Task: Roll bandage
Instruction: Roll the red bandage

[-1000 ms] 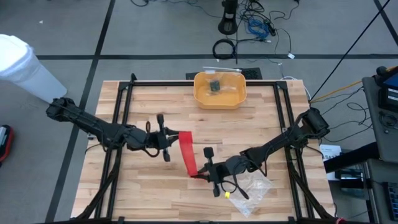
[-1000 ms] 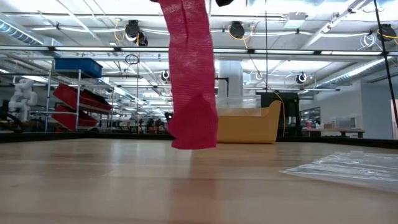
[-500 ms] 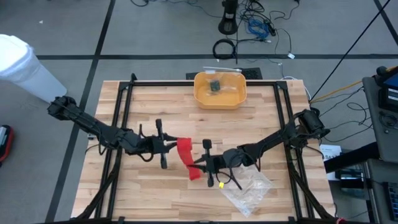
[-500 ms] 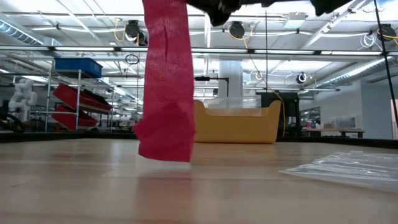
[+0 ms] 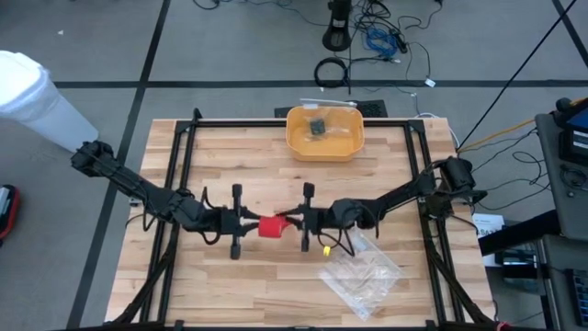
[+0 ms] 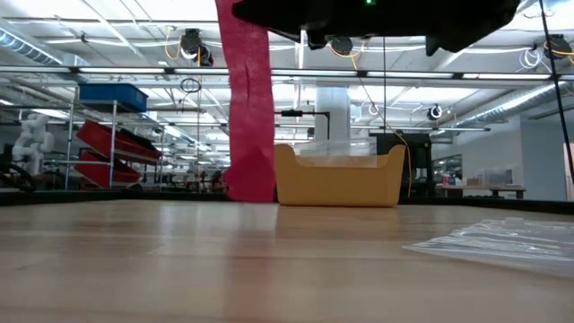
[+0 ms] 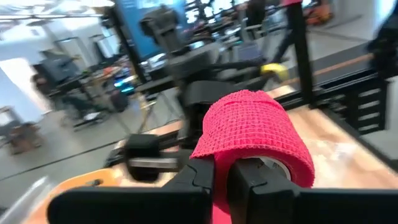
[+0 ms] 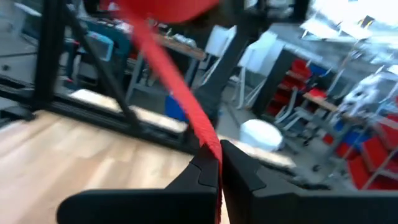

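The red bandage (image 5: 270, 226) shows from above as a small red lump between my two grippers, over the table's middle. In the low view the bandage (image 6: 250, 108) hangs down as a flat strip, its lower end near the tabletop; whether it touches I cannot tell. My left gripper (image 5: 246, 223) comes level from the left and is shut on the bandage. My right gripper (image 5: 292, 221) comes level from the right and is shut on it too. In the left wrist view the bandage (image 7: 252, 134) curls as a red loop over my left gripper (image 7: 221, 180). My left gripper pinches the bandage between its two fingers, red fabric (image 7: 219, 190) showing in the narrow gap. The fingers lie level, coming from the table's left. A rolled-over loop (image 7: 261, 124) of the bandage arches above the fingertips, clear of the table. My right gripper pinches the strip (image 8: 209, 142) between its two fingers, edge-on. The fingers lie level, coming from the table's right. From the fingertips the strip runs off slanting and straight to the red mass (image 8: 165, 7) at the other gripper.
A yellow bin (image 5: 325, 131) stands at the table's far edge, middle. A clear crinkled plastic bag (image 5: 366, 276) lies on the wood near my right arm. Black frame rails (image 5: 179, 165) run along the table's left and right sides.
My right gripper has gone toward the table's far edge and toward my left gripper. My left gripper has shifted a little toward the near edge. The bandage, which from above was a long slanted strip between them, is now bunched into a short lump and hangs between them.
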### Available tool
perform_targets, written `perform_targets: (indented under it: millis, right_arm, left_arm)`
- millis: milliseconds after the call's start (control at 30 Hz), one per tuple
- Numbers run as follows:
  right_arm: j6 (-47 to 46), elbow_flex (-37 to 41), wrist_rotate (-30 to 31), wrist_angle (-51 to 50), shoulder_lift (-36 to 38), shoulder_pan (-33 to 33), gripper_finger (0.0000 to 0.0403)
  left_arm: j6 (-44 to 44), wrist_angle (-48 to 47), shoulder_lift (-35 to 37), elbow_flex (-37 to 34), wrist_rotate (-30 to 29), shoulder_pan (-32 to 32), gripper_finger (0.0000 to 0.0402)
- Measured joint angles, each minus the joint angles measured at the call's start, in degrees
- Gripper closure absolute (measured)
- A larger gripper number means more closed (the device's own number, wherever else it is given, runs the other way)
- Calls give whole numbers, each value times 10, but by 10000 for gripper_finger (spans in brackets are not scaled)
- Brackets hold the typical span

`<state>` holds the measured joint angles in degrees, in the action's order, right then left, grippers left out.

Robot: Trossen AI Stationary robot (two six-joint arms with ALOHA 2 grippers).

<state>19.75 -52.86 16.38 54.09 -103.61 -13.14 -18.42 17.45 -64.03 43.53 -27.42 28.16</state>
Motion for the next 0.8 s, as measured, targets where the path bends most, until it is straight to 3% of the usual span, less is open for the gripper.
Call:
perform_targets:
  millis: [167,400,600,800]
  right_arm:
    - [43,0,2,14,9,25,403]
    - [131,0,31,11,52,32,403]
    - [220,0,27,3,93,28,403]
    - [243,-21,12,-37,98,30,403]
  left_arm:
    - [2,-16,0,0,50,0,383]
    - [14,-52,0,1,63,-9,383]
    - [62,-169,-7,39,122,-45,390]
    - [67,-190,-31,43,159,-73,390]
